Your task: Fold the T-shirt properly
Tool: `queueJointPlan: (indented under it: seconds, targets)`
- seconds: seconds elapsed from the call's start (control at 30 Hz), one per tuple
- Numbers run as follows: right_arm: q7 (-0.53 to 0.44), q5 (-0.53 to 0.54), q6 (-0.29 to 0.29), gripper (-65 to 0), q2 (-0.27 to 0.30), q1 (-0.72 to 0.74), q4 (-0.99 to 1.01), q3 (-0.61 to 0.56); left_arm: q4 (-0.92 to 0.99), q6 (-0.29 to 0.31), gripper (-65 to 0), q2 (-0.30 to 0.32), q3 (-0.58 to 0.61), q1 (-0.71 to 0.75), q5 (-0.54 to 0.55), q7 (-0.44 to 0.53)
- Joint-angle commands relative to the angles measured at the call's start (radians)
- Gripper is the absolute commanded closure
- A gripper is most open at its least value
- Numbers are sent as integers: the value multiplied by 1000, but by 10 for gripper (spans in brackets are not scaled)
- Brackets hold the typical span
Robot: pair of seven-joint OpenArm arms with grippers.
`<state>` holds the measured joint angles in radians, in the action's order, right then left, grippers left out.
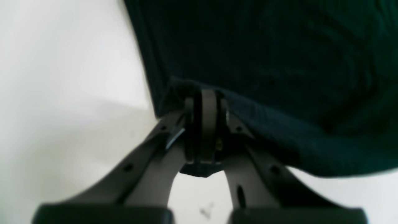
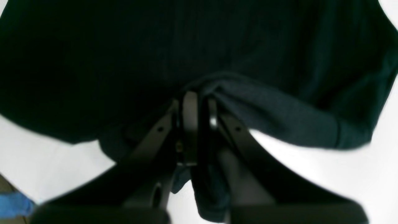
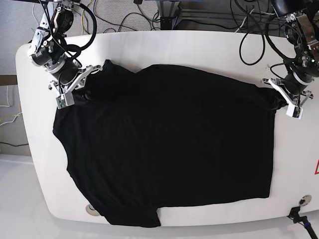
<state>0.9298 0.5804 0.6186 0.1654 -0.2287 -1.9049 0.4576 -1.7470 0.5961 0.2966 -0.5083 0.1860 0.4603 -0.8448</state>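
Note:
The black T-shirt lies spread over the white table, with a sleeve hanging past the front edge. My left gripper, on the right in the base view, is shut on the shirt's edge; in the left wrist view the fabric bunches around the closed jaws. My right gripper, on the left in the base view, is shut on the shirt's far left corner; in the right wrist view a fold of the shirt is pinched between the jaws.
Cables lie behind the table's far edge. A small round hole sits near the table's front left edge and another fitting at the front right. A blue object shows past the table edge in the right wrist view.

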Motion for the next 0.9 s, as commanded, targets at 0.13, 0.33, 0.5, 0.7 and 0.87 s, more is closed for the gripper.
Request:
queueJointPlan:
  seconds: [0.13,0.33,0.5,0.7,0.87]
  targets:
    - [24,16,2,0,12,182,112,3,172,-1,-14,16,-2,-162,8,20]
    - [19,13,2,0,15,363,296,3,367,-1,-14,16,-2,-316,8,20]
    - [-1,0,2,0,20,486,450,2,494,-3,-14,17,-3,-432,8,20]
    - [-67,-119,4,0,15,562,554,3,614,-5,-14,26,-6,-506,8,23]
    - [-116,-152,4,0,18,562,614,3,615,-67,-14,46,-8,-484,8,23]
